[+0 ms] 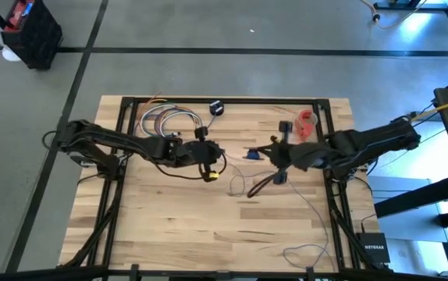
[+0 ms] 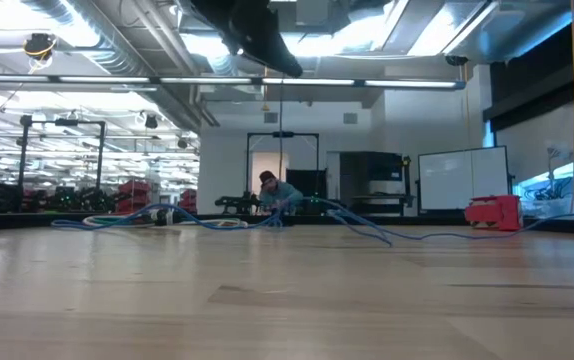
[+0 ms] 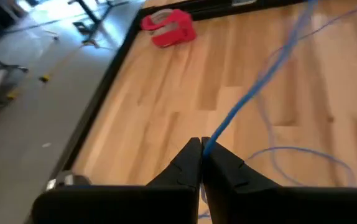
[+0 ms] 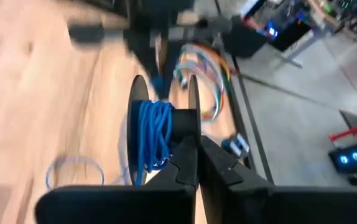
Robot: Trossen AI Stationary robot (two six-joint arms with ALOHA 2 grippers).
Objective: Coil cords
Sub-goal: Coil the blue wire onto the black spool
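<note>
Table (image 1: 169, 226): pale wooden planks with a dark metal frame along the edges; the near half lies mostly bare.
Cable bundle (image 1: 165, 119): multi-coloured wires in loose loops near the far left corner.
Left gripper (image 3: 202, 149): over the table's middle, left of centre; its dark, tapered fingers are pressed together on the blue cord.
Cord (image 3: 253, 93): thin, blue and flexible; in the left wrist view it rises in a gentle curve from the left fingertips towards the top of the view. Slack loops lie on the table's middle and towards the near right corner.
Spool (image 4: 163, 127): dark, with round flanges; blue cord is wound in tight turns on its core, just beyond the right gripper.
Right gripper (image 4: 198, 146): over the table's right half; its fingers are nearly together, and whether they grip anything cannot be told.
Red tape dispenser (image 1: 307, 122): glossy plastic, near the far right corner.
</note>
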